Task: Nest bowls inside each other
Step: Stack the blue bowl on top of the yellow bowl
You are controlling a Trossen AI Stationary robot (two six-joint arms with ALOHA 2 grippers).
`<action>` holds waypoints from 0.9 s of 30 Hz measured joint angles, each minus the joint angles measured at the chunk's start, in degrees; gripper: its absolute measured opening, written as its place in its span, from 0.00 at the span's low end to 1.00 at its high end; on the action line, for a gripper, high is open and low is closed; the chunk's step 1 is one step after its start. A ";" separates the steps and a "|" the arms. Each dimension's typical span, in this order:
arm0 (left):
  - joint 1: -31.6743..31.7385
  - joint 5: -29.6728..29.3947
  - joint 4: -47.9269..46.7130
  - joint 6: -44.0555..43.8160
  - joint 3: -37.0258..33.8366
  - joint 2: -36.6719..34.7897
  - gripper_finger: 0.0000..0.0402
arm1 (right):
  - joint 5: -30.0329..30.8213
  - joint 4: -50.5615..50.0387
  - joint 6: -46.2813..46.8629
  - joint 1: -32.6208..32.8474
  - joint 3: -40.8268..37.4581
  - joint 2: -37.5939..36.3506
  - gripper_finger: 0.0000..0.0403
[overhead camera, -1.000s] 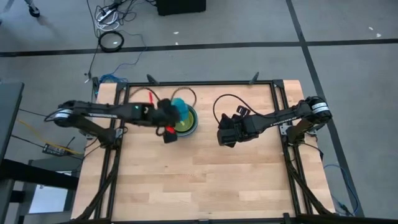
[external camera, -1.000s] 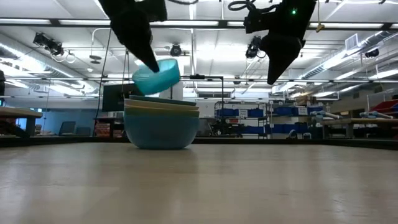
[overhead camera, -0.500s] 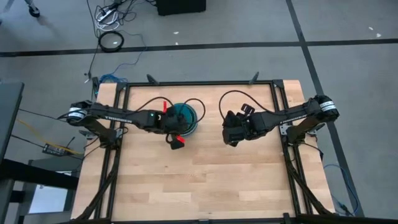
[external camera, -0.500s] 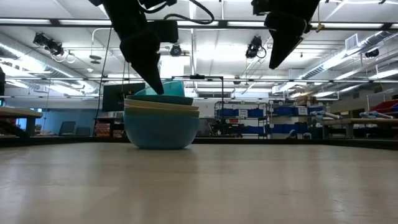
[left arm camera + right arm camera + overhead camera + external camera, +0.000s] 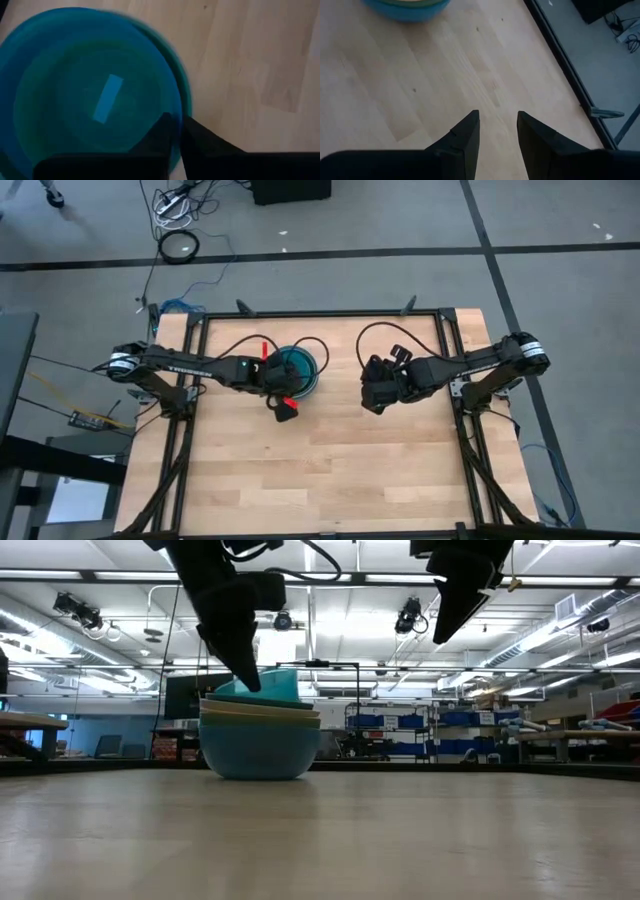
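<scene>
Teal bowl (image 5: 95, 95) rim between left gripper (image 5: 176, 131) fingers.

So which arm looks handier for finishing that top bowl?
The left. Its gripper is at the rim of the teal bowl on the stack, while the right gripper hangs open, apart over bare table.

Left arm stretched inward from the left edge, left gripper (image 5: 284, 385) angled down, fingers (image 5: 165, 131) nearly together, right arm raised high, right gripper (image 5: 498, 131) parted, holding nothing
</scene>
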 joint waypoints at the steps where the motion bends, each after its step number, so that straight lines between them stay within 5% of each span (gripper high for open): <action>1: 0.00 0.02 -0.43 -0.42 0.00 0.00 0.10 | 0.00 0.01 0.00 0.01 0.00 0.03 0.29; 11: -0.09 1.55 -1.67 -4.98 0.21 0.00 0.11 | 0.00 0.03 0.00 0.00 0.00 0.03 0.29; 27: -0.17 1.53 -6.76 -4.42 10.68 -0.04 0.11 | -0.04 0.08 -0.03 0.00 0.00 0.03 0.29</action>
